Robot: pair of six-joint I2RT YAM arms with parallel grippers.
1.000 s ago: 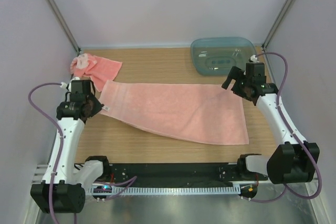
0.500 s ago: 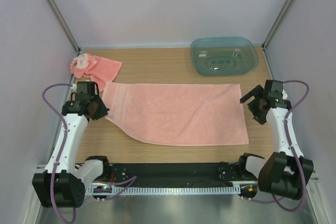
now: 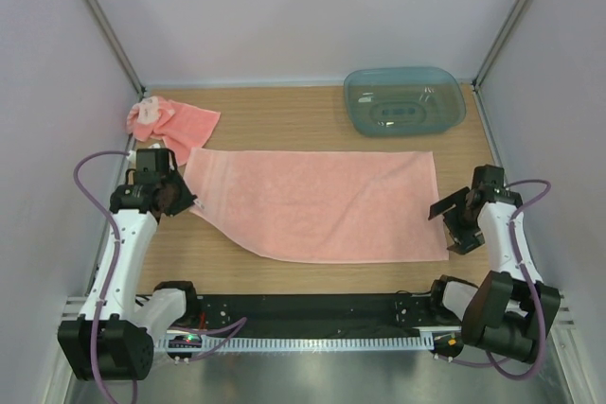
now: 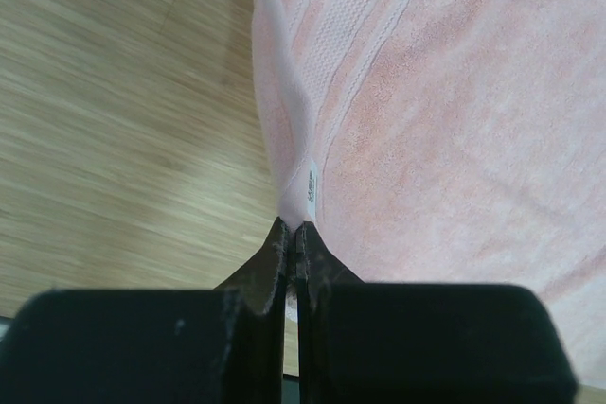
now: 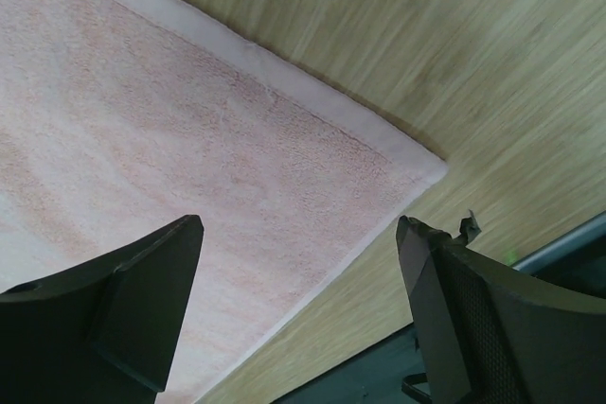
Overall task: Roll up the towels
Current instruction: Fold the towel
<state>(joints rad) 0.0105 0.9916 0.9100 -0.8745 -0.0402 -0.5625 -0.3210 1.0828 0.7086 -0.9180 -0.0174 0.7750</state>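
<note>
1. Right wrist view shows my right gripper [image 5: 298,234] spread wide and empty, hovering over a right-hand corner of the flat towel [image 5: 189,139].
2. My left gripper [image 4: 294,234] is clamped tight on that towel's left hem, beside the label.
3. It lies spread mid-table [image 3: 284,111] between both arms. I judge it soft, light and limp, so a corner or short hem is the best hold.
4. Farthest back, the second towel [image 3: 175,120] sits crumpled at the left rear, with the tub [image 3: 404,99] at the right rear.
</note>
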